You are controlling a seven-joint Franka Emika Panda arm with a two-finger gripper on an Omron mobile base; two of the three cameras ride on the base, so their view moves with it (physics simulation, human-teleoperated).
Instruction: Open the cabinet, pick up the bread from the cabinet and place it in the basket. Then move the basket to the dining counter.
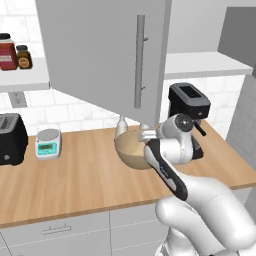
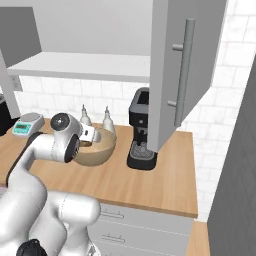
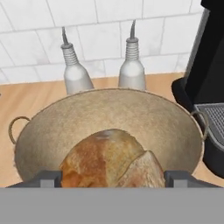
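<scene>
The golden-brown bread (image 3: 109, 159) fills the space between my gripper's (image 3: 112, 177) two fingertips, which touch its sides, so the gripper is shut on it. The bread hangs inside the bowl of the tan woven basket (image 3: 168, 124). That basket (image 1: 127, 150) stands on the wood worktop next to the coffee machine, with my hand (image 1: 146, 133) at its rim. From the right side the hand (image 2: 89, 134) covers the basket's (image 2: 102, 150) left rim. The cabinet door (image 1: 100, 55) stands swung open above it, its silver handle (image 2: 182, 70) facing me. The dining counter is out of view.
A black coffee machine (image 1: 189, 107) stands just right of the basket. Two grey bottles (image 3: 75, 72) (image 3: 131, 65) stand behind it at the tiled wall. A small scale (image 1: 48, 143) and a black toaster (image 1: 10, 137) sit to the left. Jars (image 1: 7, 52) sit on a shelf.
</scene>
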